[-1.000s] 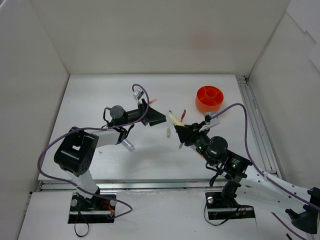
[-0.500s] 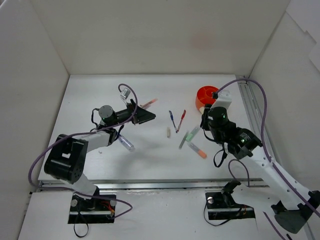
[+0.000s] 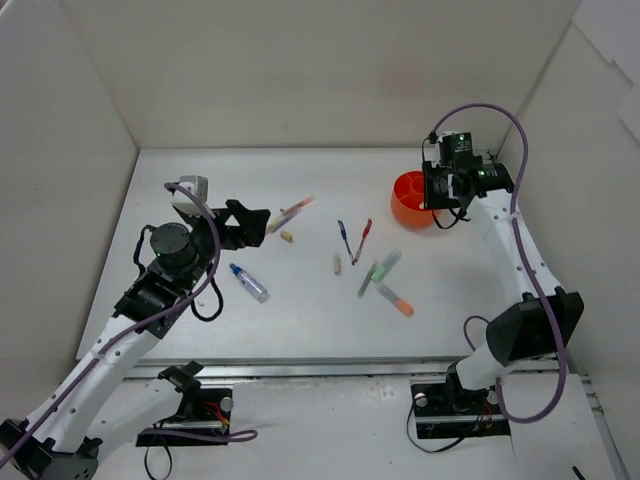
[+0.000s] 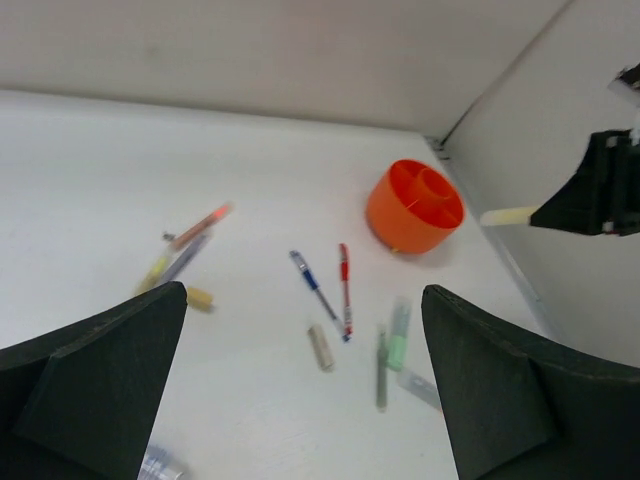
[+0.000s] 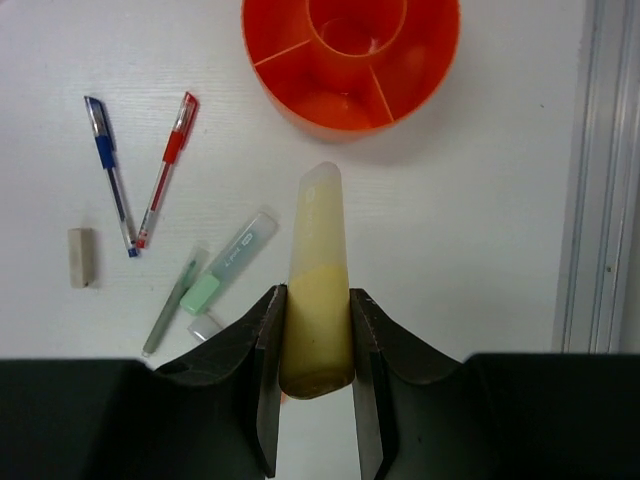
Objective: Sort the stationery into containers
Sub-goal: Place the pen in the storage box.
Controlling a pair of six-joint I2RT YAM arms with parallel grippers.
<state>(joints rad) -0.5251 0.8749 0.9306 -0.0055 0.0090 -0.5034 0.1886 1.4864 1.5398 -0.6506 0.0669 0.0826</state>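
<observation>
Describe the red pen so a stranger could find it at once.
Find the round orange pot at the far right of the table. To its left in the top view, two pens lie in a V opening toward the far side. The red pen is the arm nearer the pot; its twin, the blue pen, differs only in colour.

Orange pot (image 4: 400,228); blue pen (image 5: 110,170); red pen (image 5: 165,165); beige stub (image 5: 81,256); pale green highlighter (image 5: 230,262) (its cap clear); yellow highlighter (image 5: 318,300), cap frosted whitish; plain white table (image 5: 480,250).
</observation>
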